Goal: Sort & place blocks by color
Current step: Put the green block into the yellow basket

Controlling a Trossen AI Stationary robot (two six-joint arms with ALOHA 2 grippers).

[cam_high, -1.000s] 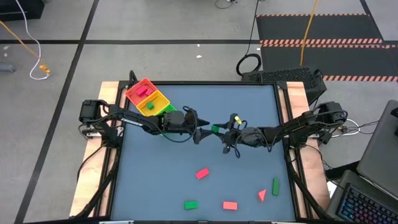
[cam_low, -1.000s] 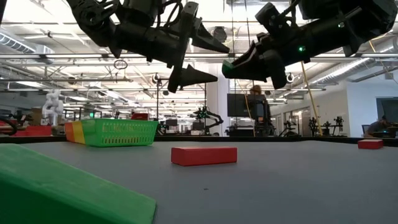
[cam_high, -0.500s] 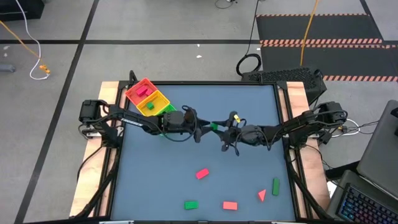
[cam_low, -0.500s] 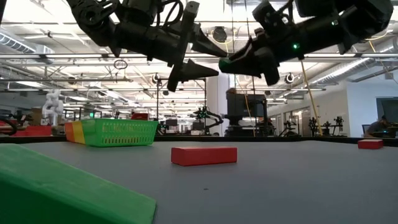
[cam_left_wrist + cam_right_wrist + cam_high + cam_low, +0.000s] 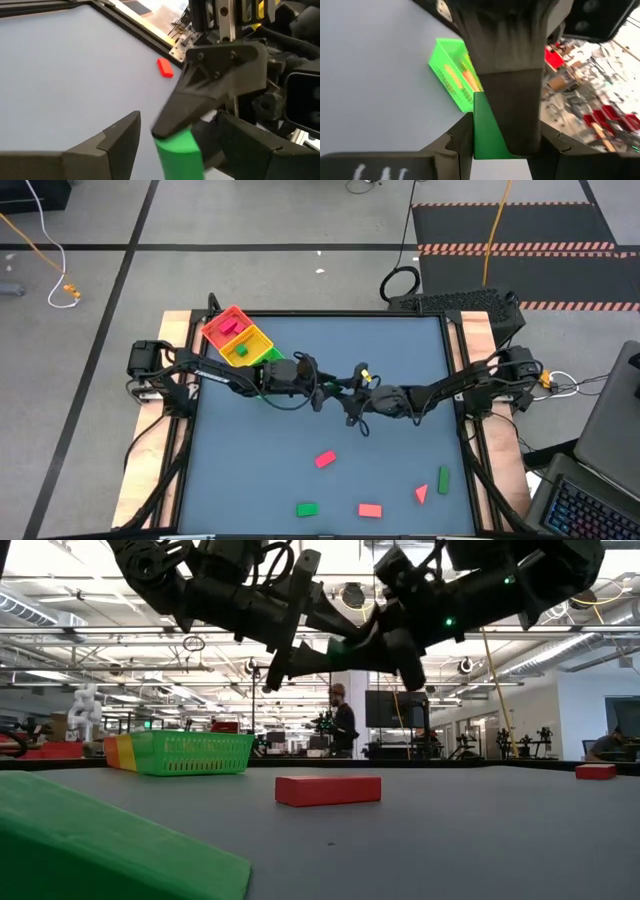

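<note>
Pincers are meeting mid-air over the worktop (image 5: pixel 260 470) centre. Right pincer (image 5: pixel 172 131) is gripping a green block (image 5: pixel 179 152) between its fingers; left pincer (image 5: pixel 325 391) is sitting with its jaws spread on either side of that block (contact with it — cannot tell). Tray (image 5: pixel 240 338) is sitting at the far left corner, a pink-red piece (image 5: pixel 228 328) in its red bay. Loose blocks are lying near the front edge: pink-red brick (image 5: pixel 325 459), green brick (image 5: pixel 307 508), pink-red brick (image 5: pixel 370 510), pink-red wedge (image 5: pixel 421 494), green brick (image 5: pixel 443 478).
</note>
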